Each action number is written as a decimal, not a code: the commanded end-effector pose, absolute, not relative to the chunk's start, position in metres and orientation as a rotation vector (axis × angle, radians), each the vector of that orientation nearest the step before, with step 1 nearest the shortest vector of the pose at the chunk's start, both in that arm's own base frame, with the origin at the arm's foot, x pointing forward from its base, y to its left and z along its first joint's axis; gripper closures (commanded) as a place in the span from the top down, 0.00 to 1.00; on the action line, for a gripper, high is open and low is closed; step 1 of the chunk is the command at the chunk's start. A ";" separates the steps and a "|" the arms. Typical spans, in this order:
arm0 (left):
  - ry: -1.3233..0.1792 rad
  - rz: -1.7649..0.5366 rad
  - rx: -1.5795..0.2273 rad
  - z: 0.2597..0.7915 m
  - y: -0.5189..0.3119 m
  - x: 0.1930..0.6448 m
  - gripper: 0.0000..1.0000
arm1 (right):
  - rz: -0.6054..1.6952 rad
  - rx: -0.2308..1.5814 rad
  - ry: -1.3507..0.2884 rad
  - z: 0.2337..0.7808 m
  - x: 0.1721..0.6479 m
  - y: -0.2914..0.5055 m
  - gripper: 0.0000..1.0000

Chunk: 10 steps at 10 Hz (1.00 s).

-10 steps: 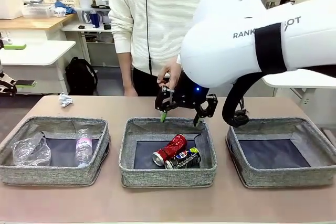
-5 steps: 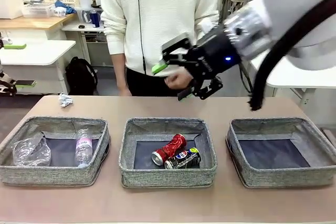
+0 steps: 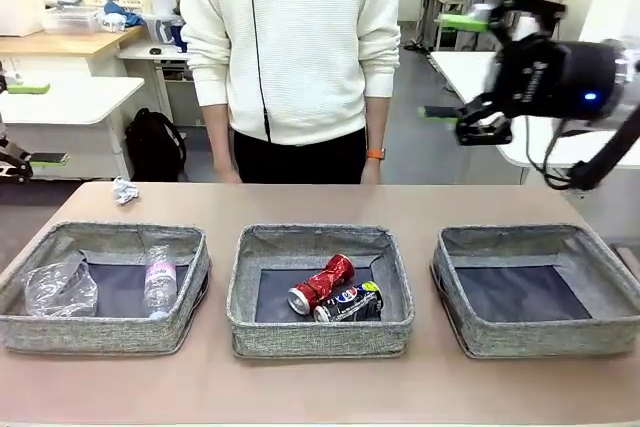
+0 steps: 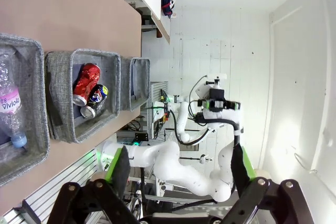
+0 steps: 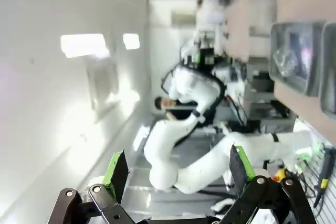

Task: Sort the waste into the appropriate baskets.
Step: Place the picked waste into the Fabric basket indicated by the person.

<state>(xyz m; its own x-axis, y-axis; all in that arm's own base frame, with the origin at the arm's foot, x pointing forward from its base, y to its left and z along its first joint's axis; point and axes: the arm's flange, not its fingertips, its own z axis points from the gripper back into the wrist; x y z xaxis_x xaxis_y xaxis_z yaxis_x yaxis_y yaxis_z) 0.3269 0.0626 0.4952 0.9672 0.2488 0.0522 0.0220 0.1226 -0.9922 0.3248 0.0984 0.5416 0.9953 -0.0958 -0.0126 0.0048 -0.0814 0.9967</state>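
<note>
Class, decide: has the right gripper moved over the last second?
Yes. The right gripper has risen and swung right, from just above the middle basket to high above the right basket.

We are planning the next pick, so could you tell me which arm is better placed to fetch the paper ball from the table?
Probably the left. The paper ball lies at the table's far left, behind the left basket. The right gripper is open but raised far right. The left gripper is open too.

The open left hand [image 4: 178,174] is empty; red can [image 4: 85,83] and Pepsi can [image 4: 95,100] share one basket [image 4: 60,95].
</note>
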 end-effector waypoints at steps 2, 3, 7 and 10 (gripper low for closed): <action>-0.228 0.162 -1.455 0.498 0.062 0.326 1.00 | -0.230 1.562 -0.043 0.428 0.225 0.036 1.00; -0.228 0.162 -1.455 0.498 0.062 0.326 1.00 | -0.205 1.494 -0.015 0.422 0.216 0.033 1.00; -0.228 0.162 -1.455 0.498 0.062 0.326 1.00 | -0.249 1.460 -0.009 0.475 0.339 0.003 1.00; -0.228 0.162 -1.455 0.498 0.062 0.326 1.00 | -0.249 1.460 -0.009 0.475 0.339 0.003 1.00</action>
